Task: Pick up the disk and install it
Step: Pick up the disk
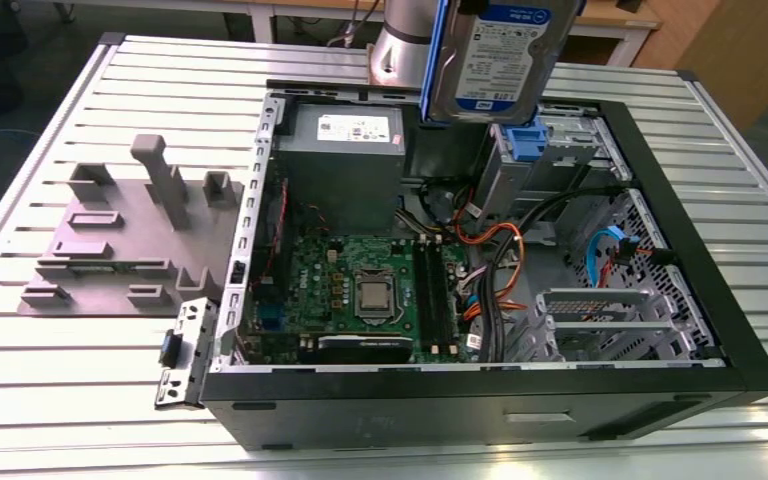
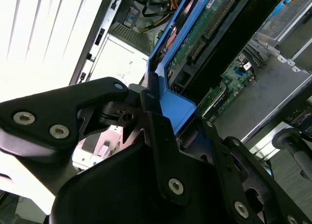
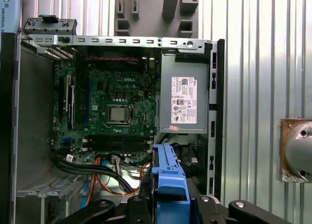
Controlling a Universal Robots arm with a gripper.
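The gripper is holding the disk in the air. Its black fingers are pressing from two sides on the blue tab at the end of the disk, and no gap is showing between them and the tab. In the first wrist view the same tab is sitting between the two fingers.

In the exterior view the disk is hanging almost upright, with its white-and-blue label facing the camera. It is hanging over the far edge of the open case and is touching no part of it. The arm is standing just behind the disk, toward the exterior view's left. Just below the disk's lower edge, a blue caddy is sitting in the bay at the far side of the case. In the second wrist view the green underside of the disk is showing.

The case is lying on its side on the slatted table, reaching from near the far edge toward the near side, with table still showing in front of it. Inside it, a grey power supply is sitting at the far side, toward the exterior view's left. The green board is lying nearer, and orange and black cables are running beside it. A grey fixture is lying near the table's edge on the exterior view's left, apart from the case.
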